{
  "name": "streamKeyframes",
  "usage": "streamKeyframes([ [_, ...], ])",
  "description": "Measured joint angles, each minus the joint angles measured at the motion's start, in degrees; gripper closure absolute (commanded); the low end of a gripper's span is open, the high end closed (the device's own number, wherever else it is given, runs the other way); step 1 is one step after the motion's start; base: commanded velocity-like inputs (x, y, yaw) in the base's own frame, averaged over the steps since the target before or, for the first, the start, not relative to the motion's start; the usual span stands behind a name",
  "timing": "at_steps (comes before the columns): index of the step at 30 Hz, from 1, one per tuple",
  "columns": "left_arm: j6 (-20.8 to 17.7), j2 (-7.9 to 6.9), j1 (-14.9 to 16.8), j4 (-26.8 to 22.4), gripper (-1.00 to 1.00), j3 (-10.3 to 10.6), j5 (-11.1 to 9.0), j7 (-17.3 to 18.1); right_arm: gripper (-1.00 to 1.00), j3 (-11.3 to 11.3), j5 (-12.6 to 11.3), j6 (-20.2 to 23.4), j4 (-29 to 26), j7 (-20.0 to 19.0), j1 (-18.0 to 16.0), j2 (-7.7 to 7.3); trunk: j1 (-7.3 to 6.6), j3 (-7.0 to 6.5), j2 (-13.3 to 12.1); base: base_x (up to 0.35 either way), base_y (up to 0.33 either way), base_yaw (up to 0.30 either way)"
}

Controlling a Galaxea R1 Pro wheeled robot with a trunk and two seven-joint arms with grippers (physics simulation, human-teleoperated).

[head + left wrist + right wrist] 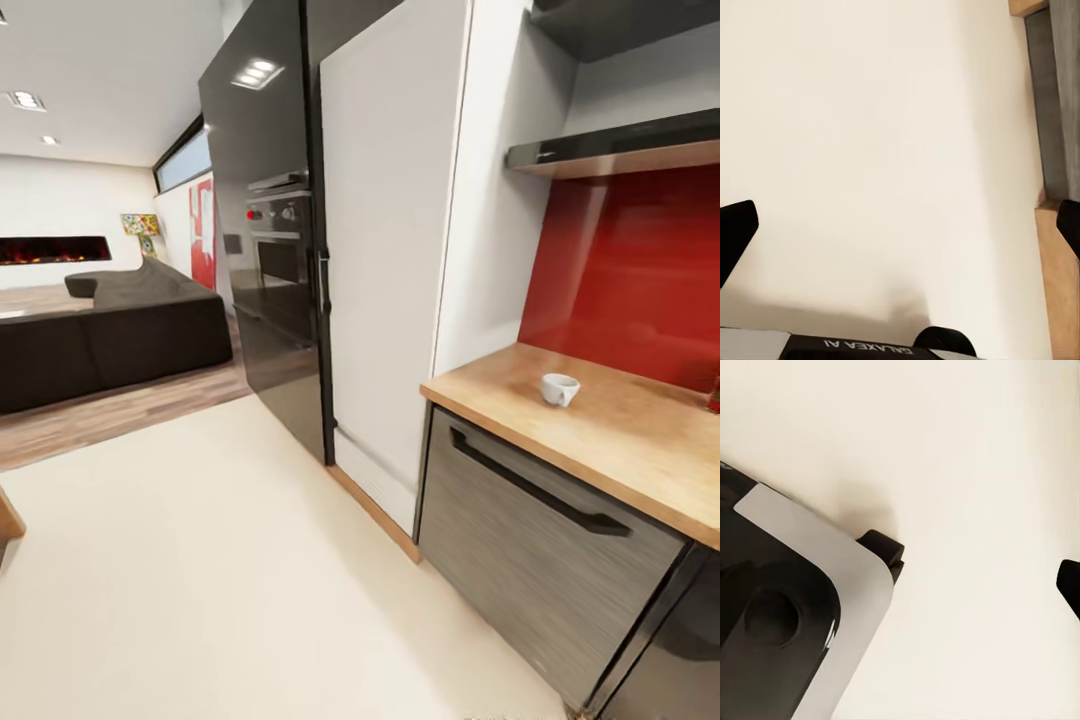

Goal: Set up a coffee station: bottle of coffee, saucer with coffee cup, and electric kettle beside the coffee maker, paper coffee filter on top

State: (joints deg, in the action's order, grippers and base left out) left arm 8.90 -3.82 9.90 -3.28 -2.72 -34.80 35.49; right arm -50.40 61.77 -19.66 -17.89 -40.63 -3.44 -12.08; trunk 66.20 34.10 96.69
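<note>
One cup visible: the coffee cup (559, 389) stands upright on the kitchen countertop (640, 440), handle toward the front edge, near the worktop's left end.
Sofa (110, 335): dark, far left on wood flooring.
Oven tower (270, 250): glossy black, built-in oven.
Tall panel (385, 250): white, just left of the countertop.
Kitchen shelf (620, 150): dark board above the red wall.
Left gripper (904, 225): fingers wide apart, empty, over pale floor.
Right gripper (975, 566): spread, holding nothing, beside the robot base (787, 615).
</note>
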Motion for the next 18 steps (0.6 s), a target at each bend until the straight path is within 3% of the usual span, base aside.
streamKeyframes([
  [18,0.0,0.14,0.0,-0.2,-1.00,0.0,0.0,0.0,-1.00,-0.2,-0.1,0.1,0.1,0.1,0.0,0.01,0.00,-0.20,0.0,0.000,0.000,-0.231],
])
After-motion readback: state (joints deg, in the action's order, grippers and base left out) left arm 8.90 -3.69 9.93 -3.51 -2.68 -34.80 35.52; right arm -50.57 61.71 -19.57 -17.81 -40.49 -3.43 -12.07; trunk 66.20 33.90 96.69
